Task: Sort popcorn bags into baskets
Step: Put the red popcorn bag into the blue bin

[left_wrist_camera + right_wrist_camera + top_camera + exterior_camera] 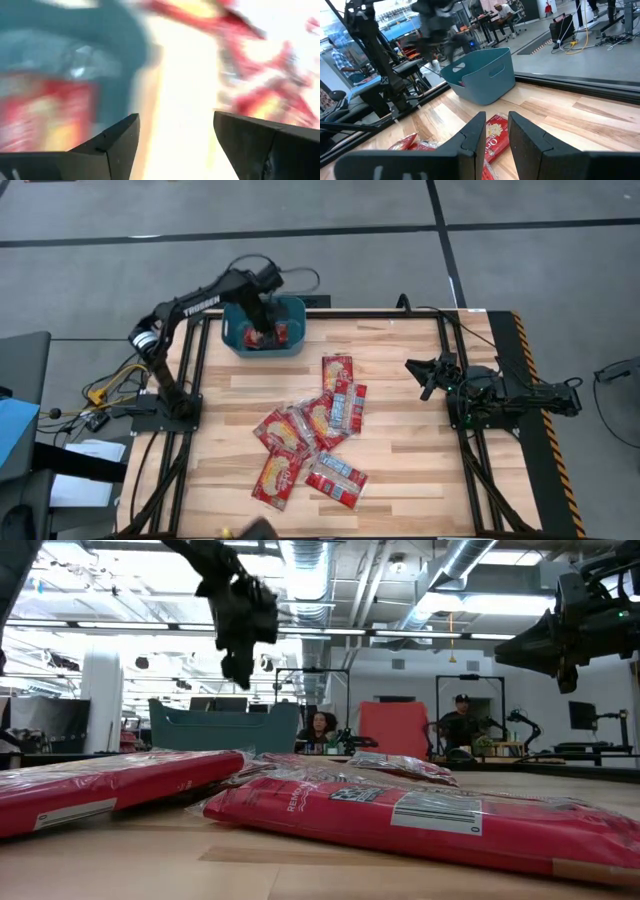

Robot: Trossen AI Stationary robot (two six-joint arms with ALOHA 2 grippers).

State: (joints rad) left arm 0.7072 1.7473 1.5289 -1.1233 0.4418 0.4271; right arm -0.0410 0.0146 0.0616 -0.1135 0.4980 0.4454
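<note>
The left pincer [264,308] hangs over the teal basket [236,338] at the far left of the table [400,470], its fingers spread apart with nothing between them, as the left wrist view shows. At least one red popcorn bag [272,337] lies inside the basket already. The rest of the popcorn bags [310,442] (about seven, overlapping in a loose heap) lie on the wood near the table's middle, well apart from the basket; one [337,370] sits nearest it, at the top of the heap.

The right pincer [424,370] waits above the table's right side, clear of the bags, fingers nearly together and holding nothing.

This looks like the gap between a drop-off and the next pick, with most of the sorting left to do. The next move calls for the left arm to swing out over the heap, pick one bag not pinned under its neighbours, come down with fingers open across its narrow edge, and close on that packet alone.
</note>
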